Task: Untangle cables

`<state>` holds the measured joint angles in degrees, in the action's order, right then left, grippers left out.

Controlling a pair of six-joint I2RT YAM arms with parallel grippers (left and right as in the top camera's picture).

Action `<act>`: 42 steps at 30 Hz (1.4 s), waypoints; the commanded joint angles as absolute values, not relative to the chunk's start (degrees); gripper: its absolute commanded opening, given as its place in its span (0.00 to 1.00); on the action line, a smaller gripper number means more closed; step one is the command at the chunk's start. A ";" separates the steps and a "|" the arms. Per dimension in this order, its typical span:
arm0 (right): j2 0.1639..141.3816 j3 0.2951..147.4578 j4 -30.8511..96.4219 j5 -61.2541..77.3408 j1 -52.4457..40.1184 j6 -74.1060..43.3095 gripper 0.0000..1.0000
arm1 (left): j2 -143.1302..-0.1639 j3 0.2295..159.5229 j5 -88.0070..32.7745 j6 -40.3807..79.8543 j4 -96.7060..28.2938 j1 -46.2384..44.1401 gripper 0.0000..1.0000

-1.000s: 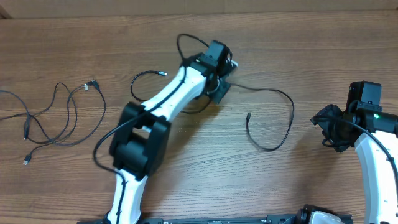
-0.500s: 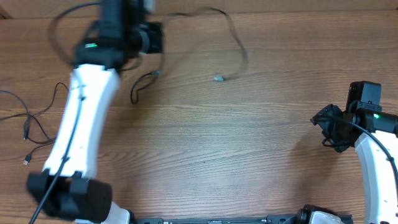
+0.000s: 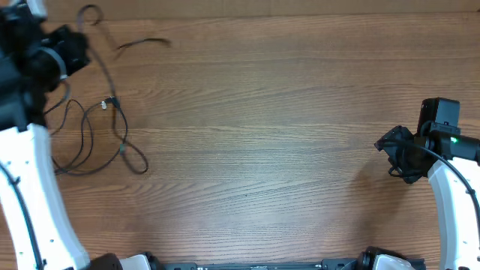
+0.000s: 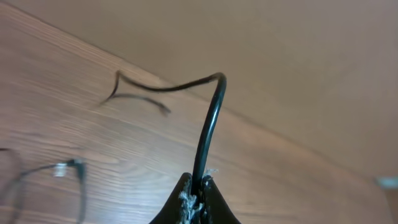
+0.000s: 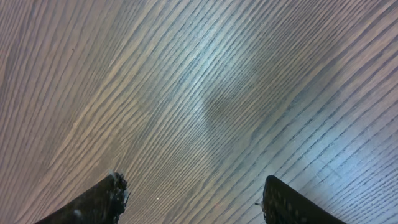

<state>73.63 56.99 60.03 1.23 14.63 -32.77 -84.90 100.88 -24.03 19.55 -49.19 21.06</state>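
Wooden table: we note every cord sits at its far left, with the middle and right showing only wood. Left arm reaches up along that left edge; we judge it does so to bring one strand over to the rest. Right arm is tucked at the right side, well apart from any cord, likely parked there to keep out of the way. Right gripper hangs over plain wood with its jaws well apart and nothing between them. Left gripper has its jaws pressed together on the held cable. The pinch is low, so the cord rises from the tips, bends over and trails its free end toward the table's back edge. Loose cables lie in overlapping loops just beside the left arm; we cannot tell whether the held cable is clear of them. A small plug end rests flat on the wood, low in the left wrist view.
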 commanded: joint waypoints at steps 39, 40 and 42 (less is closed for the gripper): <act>72.84 58.13 60.40 1.21 14.85 -32.58 0.69 | -79.22 102.39 4.25 29.34 -49.06 31.59 0.04; 72.84 58.13 60.40 1.19 14.85 -32.60 0.69 | -80.34 102.39 5.04 29.93 -48.62 31.59 0.04; 72.84 58.13 60.40 1.19 14.85 -32.60 0.69 | -82.91 102.39 5.80 30.06 -47.05 31.59 0.04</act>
<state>73.63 56.99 60.53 1.28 14.63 -32.77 -79.18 100.99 1.19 26.89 -48.80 31.24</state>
